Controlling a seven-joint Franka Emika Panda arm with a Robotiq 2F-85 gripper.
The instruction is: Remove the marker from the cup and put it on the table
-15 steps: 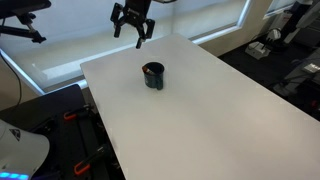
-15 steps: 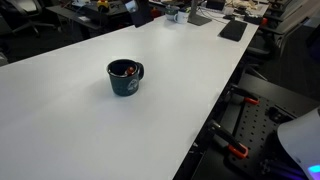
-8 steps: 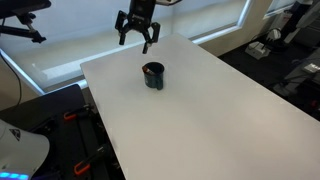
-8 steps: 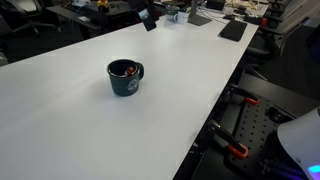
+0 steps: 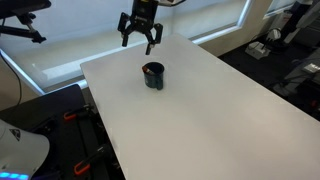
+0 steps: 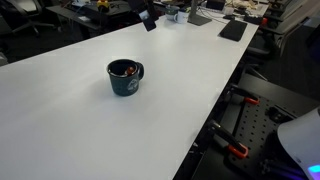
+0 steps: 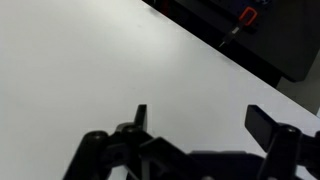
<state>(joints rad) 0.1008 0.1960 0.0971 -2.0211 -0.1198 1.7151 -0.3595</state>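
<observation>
Cup (image 6: 124, 82) on the table (image 6: 60, 115)
The marker (image 6: 127, 70) lies in the cup; the gripper (image 5: 139, 44) hangs above the table edge behind it.

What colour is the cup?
The cup is dark teal, clearest in an exterior view.

In an exterior view, a wide window (image 5: 70, 40) with a pale blind glows evenly behind the far edge of the table (image 5: 200, 110), lighting the room softly. Past one long edge, the dark floor (image 5: 262, 78) is crowded with equipment too dim to name. Along the opposite long edge stands a black frame (image 5: 80, 135) with orange clamps (image 5: 68, 115), and a white rounded housing (image 5: 18, 150) sits off the near corner. In an exterior view, cluttered desks (image 6: 90, 10) fill the room beyond the far edge, and a dark flat pad (image 6: 232, 30) lies by the far corner.
</observation>
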